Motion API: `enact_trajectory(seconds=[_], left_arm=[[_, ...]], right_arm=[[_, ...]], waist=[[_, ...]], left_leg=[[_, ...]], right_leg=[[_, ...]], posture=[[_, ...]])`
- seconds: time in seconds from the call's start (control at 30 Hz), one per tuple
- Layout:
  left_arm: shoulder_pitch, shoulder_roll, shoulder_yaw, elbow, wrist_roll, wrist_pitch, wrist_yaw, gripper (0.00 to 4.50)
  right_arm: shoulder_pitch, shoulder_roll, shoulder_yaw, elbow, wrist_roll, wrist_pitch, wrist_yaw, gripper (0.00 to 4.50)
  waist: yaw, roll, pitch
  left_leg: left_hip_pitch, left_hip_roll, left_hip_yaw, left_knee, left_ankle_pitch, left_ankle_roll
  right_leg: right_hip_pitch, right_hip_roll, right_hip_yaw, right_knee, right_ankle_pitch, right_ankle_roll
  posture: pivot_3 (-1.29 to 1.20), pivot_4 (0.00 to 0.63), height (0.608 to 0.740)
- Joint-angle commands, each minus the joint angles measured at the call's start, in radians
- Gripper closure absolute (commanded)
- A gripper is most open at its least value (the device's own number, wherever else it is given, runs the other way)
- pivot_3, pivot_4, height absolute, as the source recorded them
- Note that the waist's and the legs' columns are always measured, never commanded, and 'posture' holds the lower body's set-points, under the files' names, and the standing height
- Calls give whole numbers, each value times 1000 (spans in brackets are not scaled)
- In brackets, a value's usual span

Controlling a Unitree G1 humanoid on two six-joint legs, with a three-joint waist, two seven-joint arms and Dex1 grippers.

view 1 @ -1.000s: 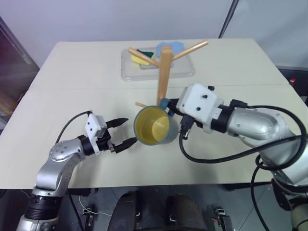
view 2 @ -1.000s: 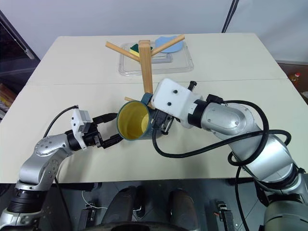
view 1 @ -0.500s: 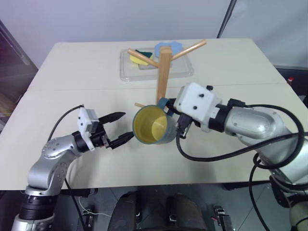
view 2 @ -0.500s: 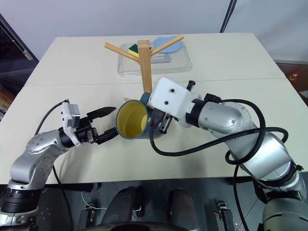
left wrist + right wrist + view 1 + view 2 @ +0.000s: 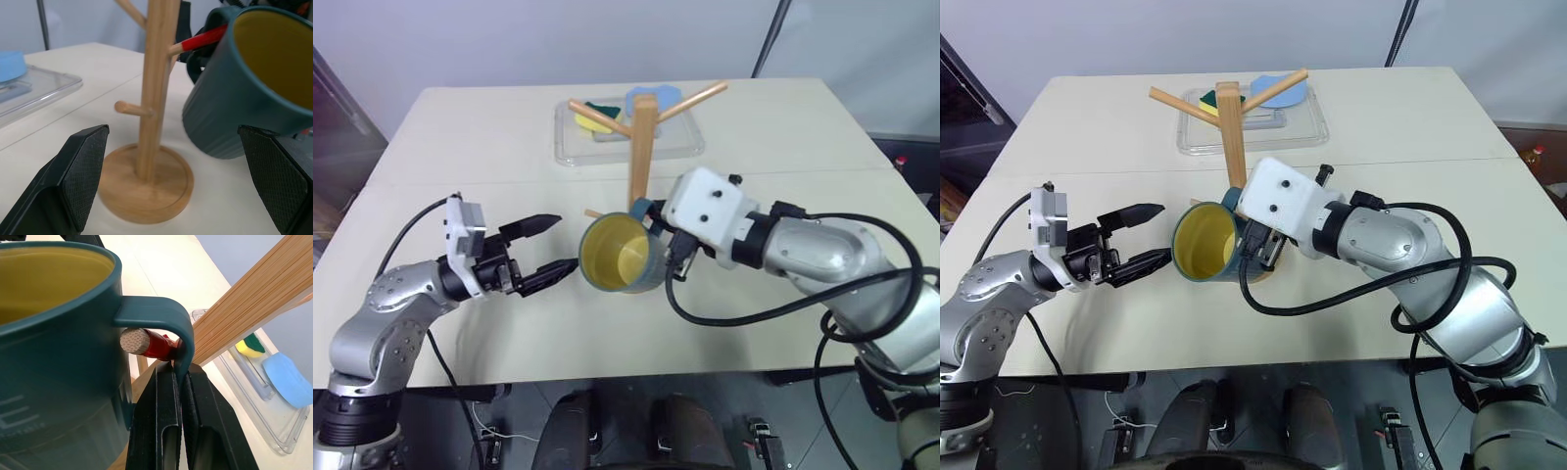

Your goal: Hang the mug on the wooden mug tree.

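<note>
Right claw (image 5: 178,396) pinches our mug (image 5: 619,258) handle, red-tipped peg (image 5: 146,343) threaded through it at the mug tree (image 5: 643,147); left claw (image 5: 551,245), open and empty, has risen, so hanging is near.

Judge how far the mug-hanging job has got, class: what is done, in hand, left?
Done: the red-tipped peg passes through the mug handle. In hand: the right end effector grips that handle. Left: releasing so the mug hangs from the wooden mug tree. The left end effector waits open.

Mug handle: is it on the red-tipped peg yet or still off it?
On. In the right wrist view the red-tipped peg passes through the mug handle loop, while the right gripper pinches the handle.
</note>
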Motion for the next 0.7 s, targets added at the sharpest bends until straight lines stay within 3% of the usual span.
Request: enact_trajectory(seconds=[0.03, 0.23, 0.7], left_arm=[[-19, 12, 32, -39, -33, 9, 9, 0], [-25, 9, 33, -37, -41, 12, 17, 0], [-45, -13, 21, -13, -27, 10, 31, 0]], right_arm=[[-9, -3, 7, 4, -12, -2, 2, 3798], [-12, -1, 0, -2, -25, -15, 4, 939], [5, -36, -109, -12, 5, -51, 67, 939]], waist=[[1, 0, 0], [1, 0, 0], [2, 0, 0]], left_leg=[[0, 0, 0, 0, 0, 0], [-1, 0, 0, 0, 0, 0], [-1, 0, 0, 0, 0, 0]], right_leg=[[0, 0, 0, 0, 0, 0], [0, 0, 0, 0, 0, 0], [0, 0, 0, 0, 0, 0]], posture=[[0, 150, 740], [0, 150, 740], [0, 150, 740]])
